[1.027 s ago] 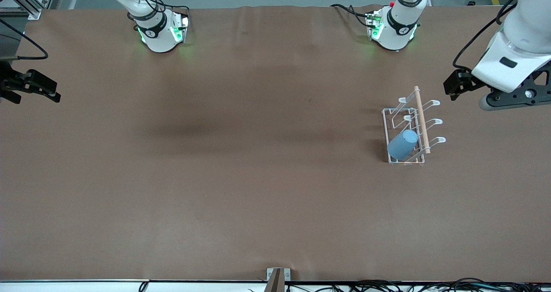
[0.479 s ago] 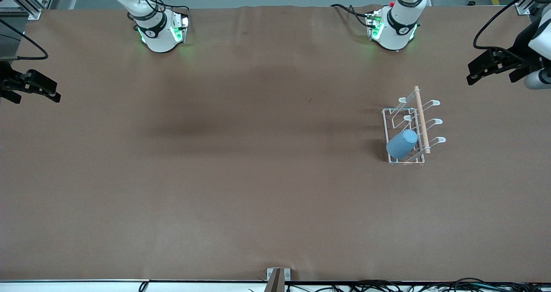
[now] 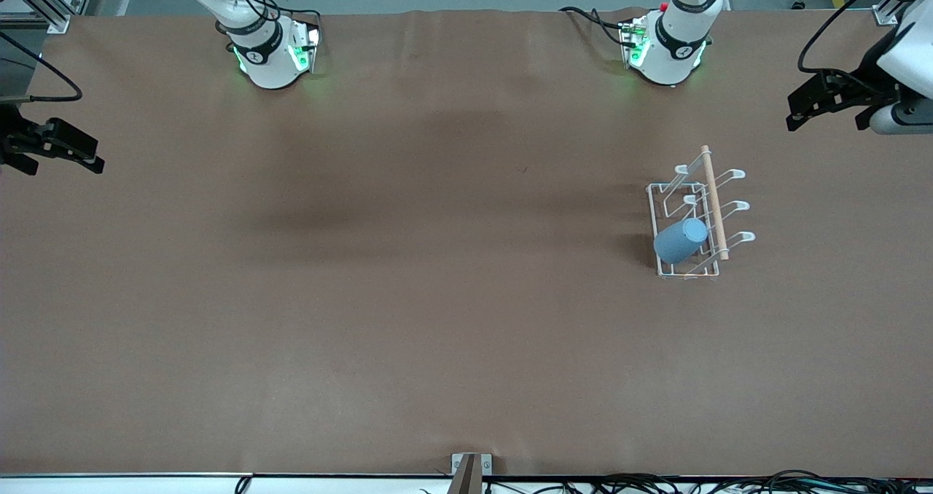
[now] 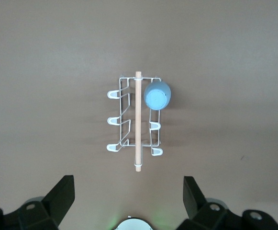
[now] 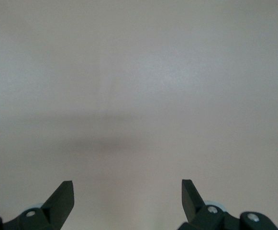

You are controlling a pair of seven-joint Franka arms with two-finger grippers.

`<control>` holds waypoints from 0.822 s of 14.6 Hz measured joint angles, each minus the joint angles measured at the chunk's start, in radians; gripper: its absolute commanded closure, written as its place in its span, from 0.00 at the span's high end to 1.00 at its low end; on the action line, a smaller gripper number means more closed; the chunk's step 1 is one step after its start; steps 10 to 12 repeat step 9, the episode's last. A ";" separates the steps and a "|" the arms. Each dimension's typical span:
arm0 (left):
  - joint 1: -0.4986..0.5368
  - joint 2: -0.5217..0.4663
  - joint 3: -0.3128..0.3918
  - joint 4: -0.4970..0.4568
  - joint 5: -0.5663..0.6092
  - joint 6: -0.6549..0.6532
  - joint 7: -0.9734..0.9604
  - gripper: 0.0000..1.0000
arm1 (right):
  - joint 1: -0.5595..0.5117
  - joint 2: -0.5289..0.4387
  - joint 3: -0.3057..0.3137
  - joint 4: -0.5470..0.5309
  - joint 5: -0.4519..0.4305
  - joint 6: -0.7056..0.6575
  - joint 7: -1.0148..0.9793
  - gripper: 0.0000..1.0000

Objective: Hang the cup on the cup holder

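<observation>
cup (image 3: 681, 240) hung on cup holder (image 3: 692, 221) | left gripper (image 3: 809, 104), right gripper (image 3: 69, 148) open, empty | risk: tilted cup slips off prong

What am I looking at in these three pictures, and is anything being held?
Two robot arms are bolted along one table edge. One picture looks down from a high camera facing them; the other two come from cameras on each arm's wrist. On the brown table stands a white wire cup holder, and a light-blue cup hangs on one of its prongs. The left tool is open and empty, off toward the left arm's end of the table. The right tool waits, open and empty, at the right arm's end.
</observation>
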 measured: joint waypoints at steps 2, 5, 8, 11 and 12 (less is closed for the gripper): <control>-0.001 -0.019 -0.020 -0.025 0.000 0.007 -0.002 1.00 | 0.000 0.000 0.000 0.000 0.001 0.000 0.001 0.99; -0.002 -0.023 -0.036 -0.030 0.000 0.010 -0.003 1.00 | 0.000 0.002 0.000 0.000 0.002 -0.001 0.001 0.99; -0.002 -0.023 -0.035 -0.029 0.000 0.015 -0.002 1.00 | 0.000 0.004 0.000 0.000 0.003 -0.001 0.001 0.99; -0.002 -0.023 -0.035 -0.027 0.000 0.018 -0.002 1.00 | 0.000 0.004 0.000 0.000 0.003 -0.001 0.001 0.99; -0.002 -0.023 -0.035 -0.027 0.000 0.018 -0.002 1.00 | 0.000 0.004 0.000 0.000 0.003 -0.001 0.001 0.99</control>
